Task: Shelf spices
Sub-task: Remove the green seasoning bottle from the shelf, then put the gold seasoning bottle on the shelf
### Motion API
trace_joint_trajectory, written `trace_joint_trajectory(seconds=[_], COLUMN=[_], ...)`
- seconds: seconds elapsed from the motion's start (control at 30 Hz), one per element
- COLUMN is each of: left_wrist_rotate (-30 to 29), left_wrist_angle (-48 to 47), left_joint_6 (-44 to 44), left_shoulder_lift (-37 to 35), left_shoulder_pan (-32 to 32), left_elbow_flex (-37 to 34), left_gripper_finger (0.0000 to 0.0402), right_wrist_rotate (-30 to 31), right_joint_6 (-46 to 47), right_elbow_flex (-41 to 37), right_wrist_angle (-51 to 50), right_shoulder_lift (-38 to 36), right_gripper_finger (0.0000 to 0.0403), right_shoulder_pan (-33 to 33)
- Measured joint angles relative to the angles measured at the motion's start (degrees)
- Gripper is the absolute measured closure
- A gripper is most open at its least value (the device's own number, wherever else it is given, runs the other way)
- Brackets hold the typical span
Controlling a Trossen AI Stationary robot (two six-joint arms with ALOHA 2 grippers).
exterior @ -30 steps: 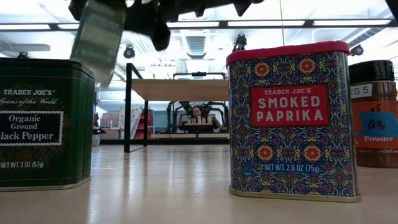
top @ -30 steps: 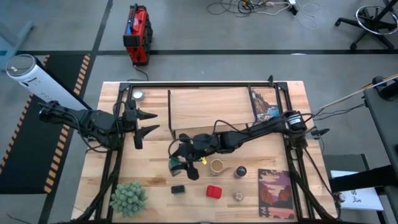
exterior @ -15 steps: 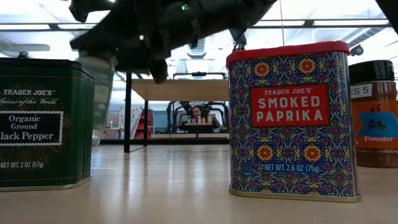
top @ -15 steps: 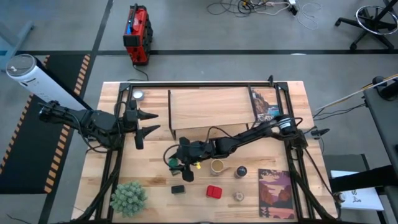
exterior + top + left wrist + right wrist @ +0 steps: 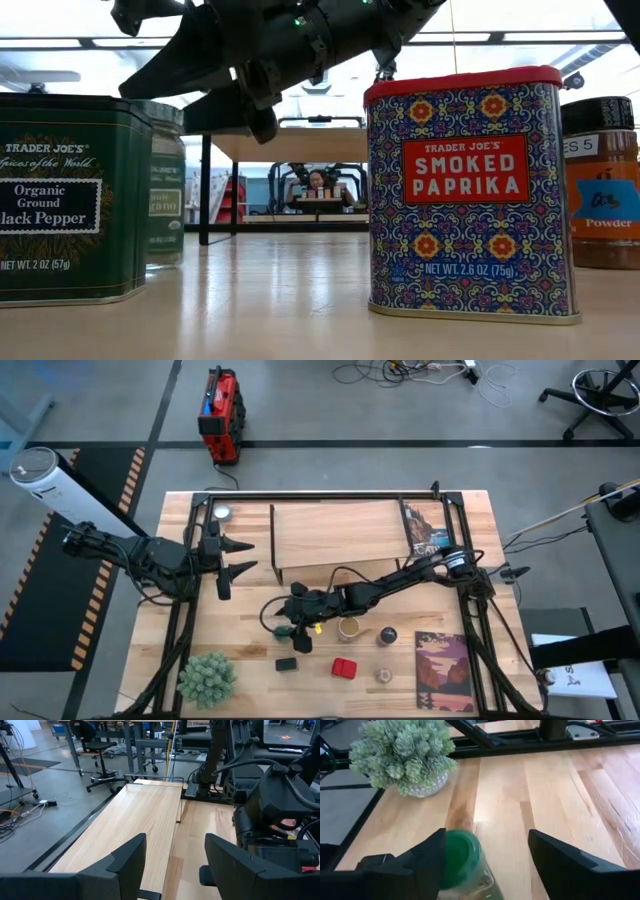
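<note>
Spices all off the shelf so far: its board looks bare, w/ six containers on the tabletop near it, so basically everything's left. Green-lidded jar stands upright on the table, left of the tan cylinder; black pepper tin and paprika tin nearer. Right gripper is low over the jar, arm stretched leftward, fingers spread, jar between them, not clamped. Left gripper waits, parted, empty, at the shelf's left.
</note>
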Motion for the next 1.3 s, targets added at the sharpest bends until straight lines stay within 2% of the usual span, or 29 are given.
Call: trace_joint_trajectory(seconds=[0.13, 0.4, 0.73, 1.2, 1.3], left_wrist_rotate=[0.0, 0.0, 0.2, 0.5, 0.5], left_wrist_angle=[0.0, 0.0, 0.2, 6.3, 7.3], left_joint_6=[0.0, 0.0, 0.0, 3.8, 3.8], left_shoulder_lift=[0.0, 0.0, 0.6, 6.9, 7.3], left_shoulder_pan=[0.0, 0.0, 0.0, 0.0, 0.0], left_elbow_flex=[0.0, 0.0, 0.0, 0.0, 0.0], left_gripper_finger=[0.0209, 0.0209, 0.0209, 0.0209, 0.0209], right_wrist_rotate=[0.0, 0.0, -0.1, 1.8, 5.7], right_joint_6=[-0.2, -1.4, -10.4, -12.2, -13.2], right_elbow_flex=[0.0, 0.9, 17.3, 19.0, 19.0], right_wrist_angle=[0.1, -1.7, -28.2, -33.9, -35.2], right_shoulder_lift=[0.0, -0.1, -4.3, -18.2, -20.3], right_gripper_finger=[0.0134, 0.0151, 0.0171, 0.0192, 0.0192], right_shoulder_pan=[0.0, 0.0, 1.4, 5.6, 6.9])
